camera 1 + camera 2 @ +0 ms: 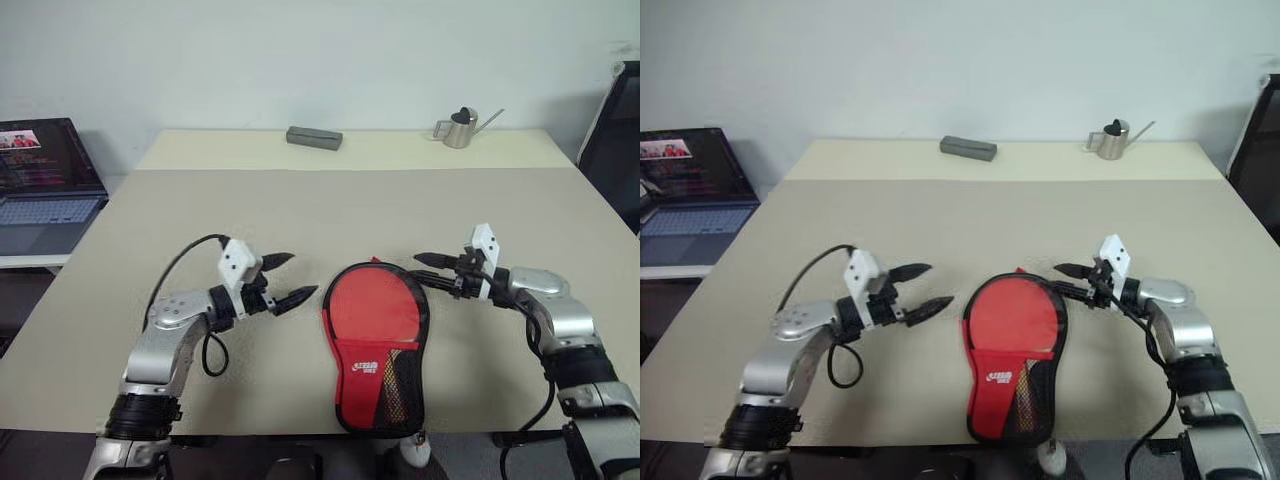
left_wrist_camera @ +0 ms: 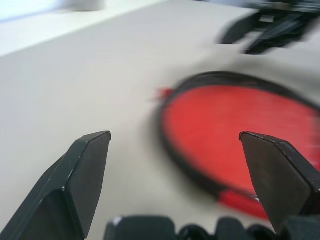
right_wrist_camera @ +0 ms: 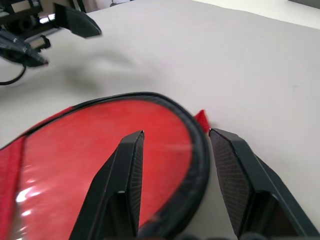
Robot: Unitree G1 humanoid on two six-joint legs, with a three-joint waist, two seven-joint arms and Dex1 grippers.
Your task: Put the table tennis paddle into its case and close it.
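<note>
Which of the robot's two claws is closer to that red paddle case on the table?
The right. The right gripper reaches the rim of the case at its round end, fingers partly apart. The left gripper hangs wide open off the case's other side, with bare table between.

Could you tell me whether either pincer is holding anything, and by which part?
Nothing is held: the left pincer and right pincer stand open on either side of the case.

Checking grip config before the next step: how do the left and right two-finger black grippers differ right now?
The left gripper has its fingers spread wide; the right gripper holds its fingers closer together, part open. The left gripper sits apart from the red, black-edged paddle-shaped soft case, off its left side; the right gripper is at the case's upper right rim. Shared: both point inward toward the case, and neither holds anything.
</note>
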